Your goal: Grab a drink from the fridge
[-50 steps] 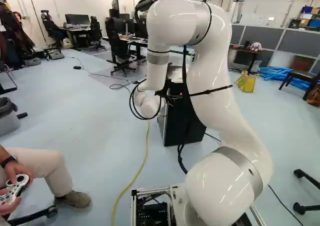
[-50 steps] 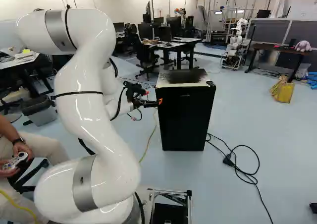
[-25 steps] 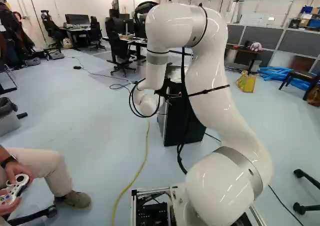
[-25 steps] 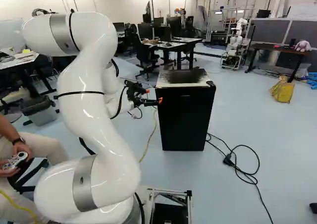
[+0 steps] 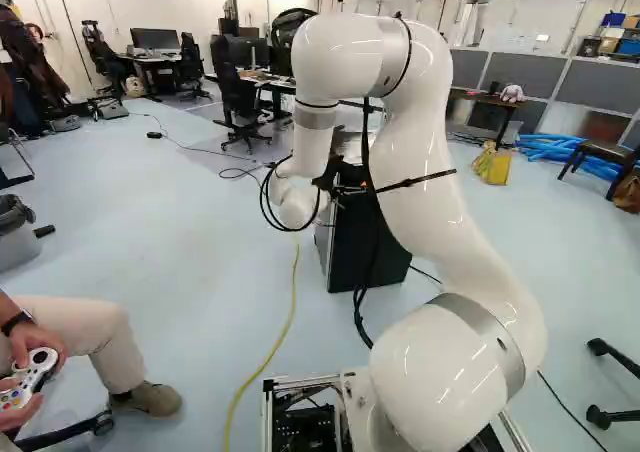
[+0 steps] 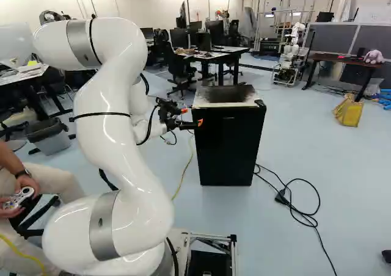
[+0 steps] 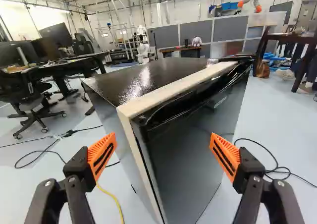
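Blk two-fingered hand, ribbed orange pads, fingers spread wide. Boxy blk fridge ahead, near corner in line w/ the gap btwn fingers; glossy top, pale strip btwn top & door. Can't tell re: contact. Thin yellow cable on floor near one finger, coiled blk cable near the other. Beyond: blk wheeled office chair.

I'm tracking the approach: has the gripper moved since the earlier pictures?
Yes, slightly: in the right base view, the gripper has shifted up and a touch to the right against the fridge.
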Robot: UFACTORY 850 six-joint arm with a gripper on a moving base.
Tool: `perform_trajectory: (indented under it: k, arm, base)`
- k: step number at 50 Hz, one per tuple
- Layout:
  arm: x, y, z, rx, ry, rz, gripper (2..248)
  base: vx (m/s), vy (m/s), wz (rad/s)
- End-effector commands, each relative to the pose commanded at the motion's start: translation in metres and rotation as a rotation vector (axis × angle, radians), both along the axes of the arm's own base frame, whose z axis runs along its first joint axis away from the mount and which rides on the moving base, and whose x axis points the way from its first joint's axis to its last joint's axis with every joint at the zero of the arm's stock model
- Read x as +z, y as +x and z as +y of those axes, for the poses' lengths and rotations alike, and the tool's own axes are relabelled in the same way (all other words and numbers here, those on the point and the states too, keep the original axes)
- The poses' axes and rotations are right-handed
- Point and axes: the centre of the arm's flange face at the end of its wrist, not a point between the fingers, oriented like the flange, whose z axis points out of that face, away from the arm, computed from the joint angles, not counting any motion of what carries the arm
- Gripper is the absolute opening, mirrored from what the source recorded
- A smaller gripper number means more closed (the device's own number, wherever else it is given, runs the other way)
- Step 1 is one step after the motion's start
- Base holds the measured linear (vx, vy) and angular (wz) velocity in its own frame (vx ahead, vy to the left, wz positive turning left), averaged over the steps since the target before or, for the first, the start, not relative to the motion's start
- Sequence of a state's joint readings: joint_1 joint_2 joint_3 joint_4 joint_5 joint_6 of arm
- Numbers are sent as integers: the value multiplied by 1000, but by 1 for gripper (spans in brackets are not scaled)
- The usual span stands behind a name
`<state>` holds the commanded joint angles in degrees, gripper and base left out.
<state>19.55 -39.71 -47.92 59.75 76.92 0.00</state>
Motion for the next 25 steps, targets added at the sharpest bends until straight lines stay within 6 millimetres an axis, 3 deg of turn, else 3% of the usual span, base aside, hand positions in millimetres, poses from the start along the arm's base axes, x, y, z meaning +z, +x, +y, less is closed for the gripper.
perform_trajectory:
  k: [25]
  arm:
    - [0, 6, -10, -61, -5, -21, 247]
  base:
    - [0, 0, 0]
